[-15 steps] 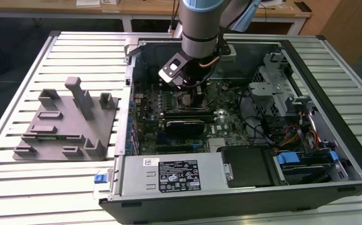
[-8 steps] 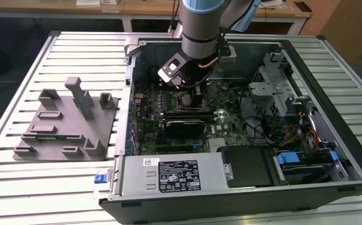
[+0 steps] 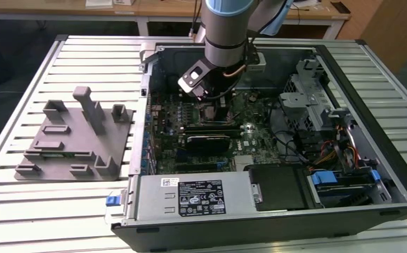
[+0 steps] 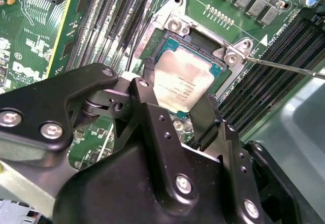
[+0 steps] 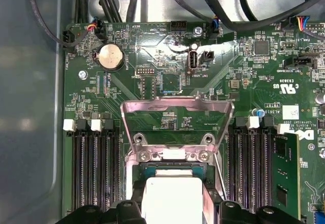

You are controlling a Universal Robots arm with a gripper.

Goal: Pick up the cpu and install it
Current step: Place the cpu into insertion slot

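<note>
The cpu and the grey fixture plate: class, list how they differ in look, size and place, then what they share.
Look: the cpu has a shiny silver top; the fixture plate is matt grey with upright posts.
Size: the cpu is far smaller than the fixture plate.
Place: the cpu is in the socket inside the case; the fixture plate lies on the slatted table beside it.
Shared: both lie roughly flat.

A slatted metal table (image 3: 56, 211) of pale aluminium fills the foreground in the exterior view, under soft, even light with no hard shadows. Behind it stands a wooden bench (image 3: 168, 9) on white legs. A wooden panel (image 3: 389, 26) rises at the exterior view's right; the floor (image 3: 7, 58) is dark
</note>
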